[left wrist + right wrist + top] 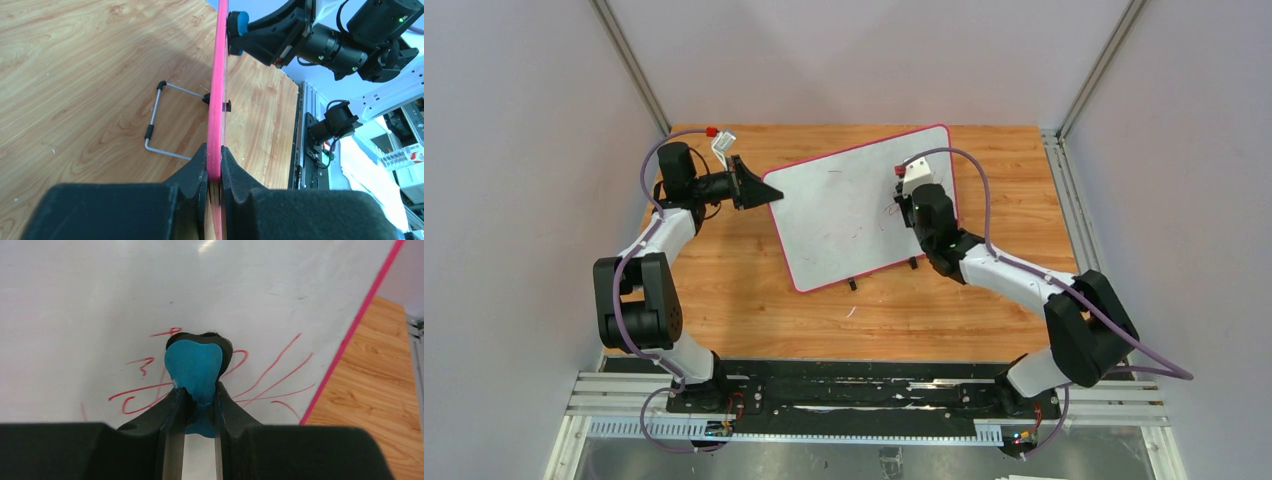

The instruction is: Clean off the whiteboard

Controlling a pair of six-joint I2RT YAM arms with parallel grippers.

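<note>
The whiteboard (849, 205), pink-rimmed and red-scribbled, is clamped by the left claw (214, 165); the right claw (196, 402) grips a blue eraser (194, 365).

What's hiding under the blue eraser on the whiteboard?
The blue eraser presses on the whiteboard. Red scribbles run out from under it on both sides. Whatever ink lies directly beneath is covered, so that part cannot be seen.

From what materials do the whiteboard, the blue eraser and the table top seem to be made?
The whiteboard: smooth glossy white face, it reflects light; the pink rim looks like plastic. The blue eraser: matte, probably plastic or foam over a dark pad, likely felt. The table top: wood grain pattern, perhaps laminate rather than solid wood.
</note>
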